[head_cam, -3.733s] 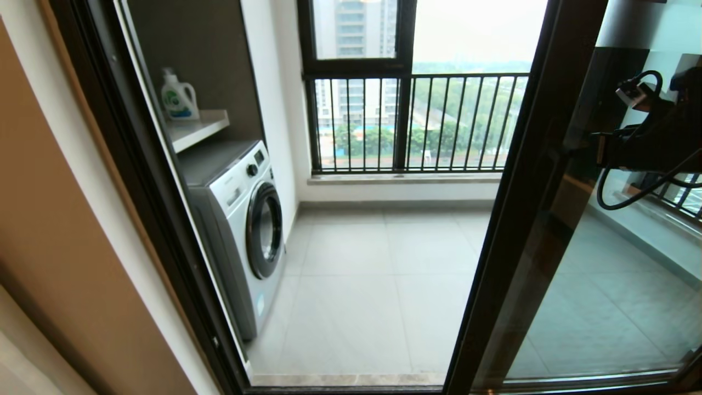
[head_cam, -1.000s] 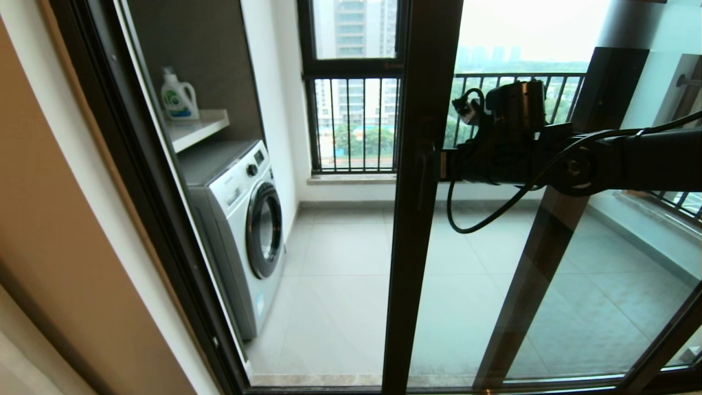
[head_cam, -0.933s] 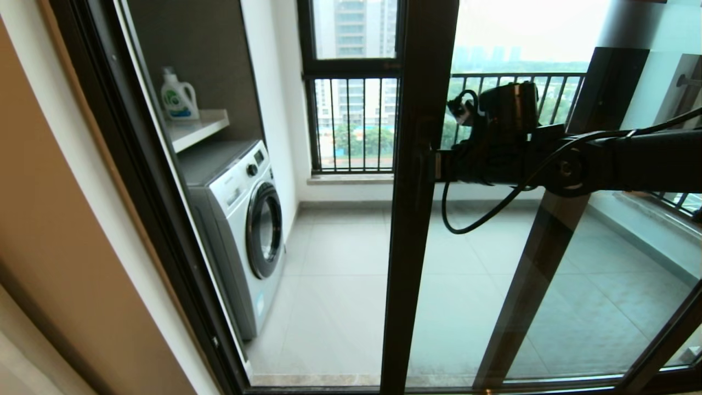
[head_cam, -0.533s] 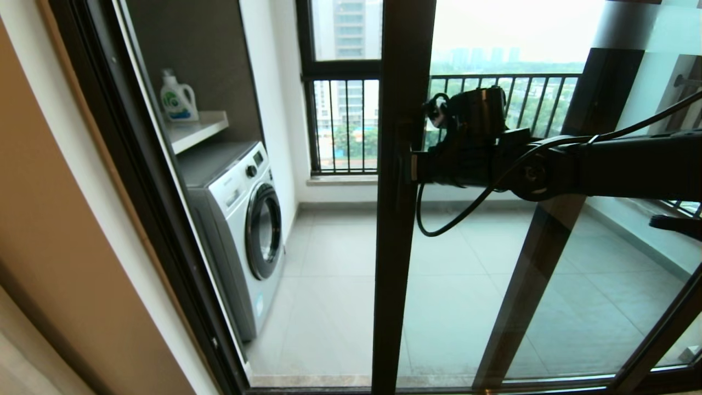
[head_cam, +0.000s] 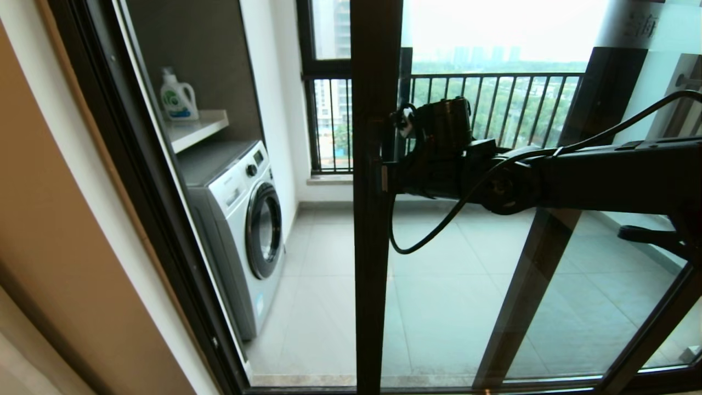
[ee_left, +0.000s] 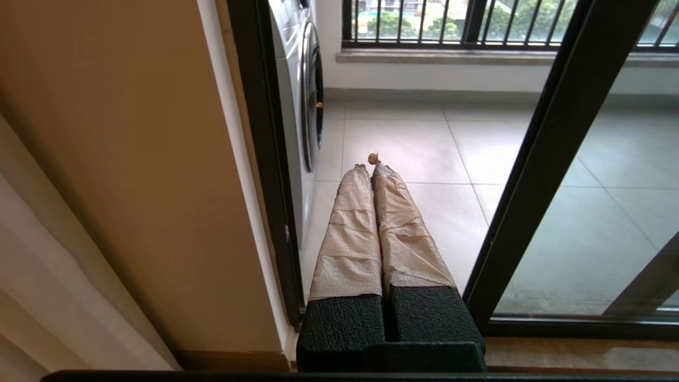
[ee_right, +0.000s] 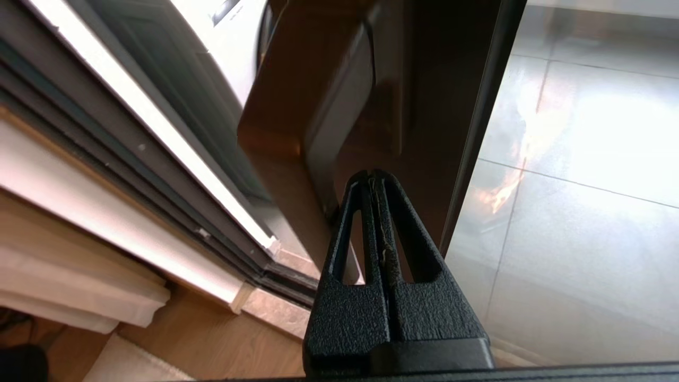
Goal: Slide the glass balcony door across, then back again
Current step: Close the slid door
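Note:
The glass balcony door (head_cam: 375, 247) stands partway across the opening, its dark stile upright in the middle of the head view and its frosted strip (head_cam: 639, 24) at the top right. My right gripper (head_cam: 384, 178) reaches in from the right at handle height. In the right wrist view that gripper (ee_right: 374, 178) is shut, its tips against the dark stile (ee_right: 424, 79) just beside the bar handle (ee_right: 339, 106), holding nothing. My left gripper (ee_left: 370, 162) is shut and empty, parked low near the doorway's left jamb, with the door's stile (ee_left: 551, 159) to its side.
A white washing machine (head_cam: 247, 219) stands on the balcony's left under a shelf with a detergent bottle (head_cam: 178, 96). The fixed door frame (head_cam: 159, 219) bounds the opening on the left. Black railings (head_cam: 493, 109) line the outer window. Another dark frame post (head_cam: 548, 247) slants behind the glass.
The door has slid left, from the right of the view to the middle, narrowing the open gap. My right arm has travelled left with it, its gripper staying at the stile.

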Available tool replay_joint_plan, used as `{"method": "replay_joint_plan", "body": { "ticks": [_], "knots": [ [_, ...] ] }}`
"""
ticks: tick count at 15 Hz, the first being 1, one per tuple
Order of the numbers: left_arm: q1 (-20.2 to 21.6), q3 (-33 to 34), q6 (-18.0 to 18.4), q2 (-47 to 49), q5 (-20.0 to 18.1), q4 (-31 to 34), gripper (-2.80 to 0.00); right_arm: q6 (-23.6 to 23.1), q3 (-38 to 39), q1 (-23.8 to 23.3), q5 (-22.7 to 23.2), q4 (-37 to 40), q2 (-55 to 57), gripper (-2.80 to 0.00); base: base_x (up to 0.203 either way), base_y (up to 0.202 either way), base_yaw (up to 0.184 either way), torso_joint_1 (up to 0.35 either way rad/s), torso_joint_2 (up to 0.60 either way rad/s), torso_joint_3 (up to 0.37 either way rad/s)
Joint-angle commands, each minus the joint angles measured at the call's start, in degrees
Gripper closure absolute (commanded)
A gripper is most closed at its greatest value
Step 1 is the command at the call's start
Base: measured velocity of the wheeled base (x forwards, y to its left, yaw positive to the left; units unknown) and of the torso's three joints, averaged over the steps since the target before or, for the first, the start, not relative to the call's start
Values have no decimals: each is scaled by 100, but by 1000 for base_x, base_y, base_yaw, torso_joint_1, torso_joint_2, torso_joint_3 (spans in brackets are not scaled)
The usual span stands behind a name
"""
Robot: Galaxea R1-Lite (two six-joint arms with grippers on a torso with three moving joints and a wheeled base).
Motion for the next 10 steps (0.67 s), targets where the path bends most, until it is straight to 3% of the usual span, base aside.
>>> {"method": "replay_joint_plan", "body": {
  "ticks": [1,6,10],
  "knots": [
    [1,0,4,9,-4,0,0,42,-3,143,2,3,18,0,0,0,0,0,0,0],
    [1,0,1,9,0,0,0,220,201,123,-118,25,-381,0,0,0,0,0,0,0],
    [1,0,5,9,4,0,0,207,1163,-66,-140,23,-1306,0,0,0,0,0,0,0]
  ]
}}
